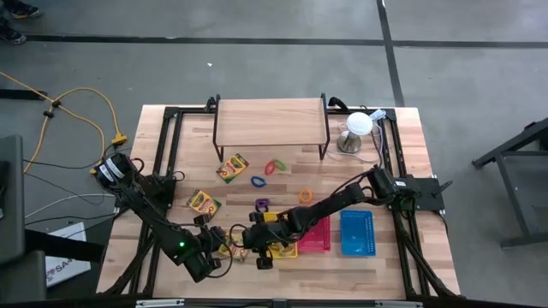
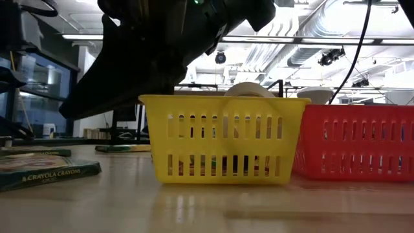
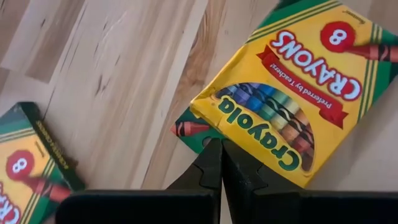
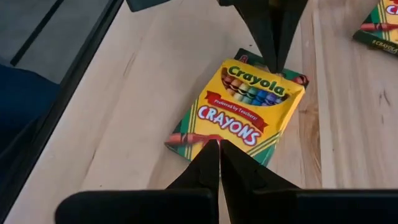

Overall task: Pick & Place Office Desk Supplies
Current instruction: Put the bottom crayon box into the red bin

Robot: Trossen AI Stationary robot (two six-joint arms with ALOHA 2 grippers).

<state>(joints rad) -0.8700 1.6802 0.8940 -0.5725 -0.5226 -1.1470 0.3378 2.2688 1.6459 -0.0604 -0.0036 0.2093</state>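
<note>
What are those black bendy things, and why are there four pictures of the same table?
They are two robot arms, each ending in a claw. One camera looks down from above, one sits low at table height, and one rides on each wrist. Both claws are shut and hold nothing. The left claw and the right claw meet from opposite sides at one crayon box lying flat on the wooden table. Two more crayon boxes lie nearby, with small coloured loops. Yellow, red and blue baskets stand in a row, and a wooden shelf stands at the back.
</note>
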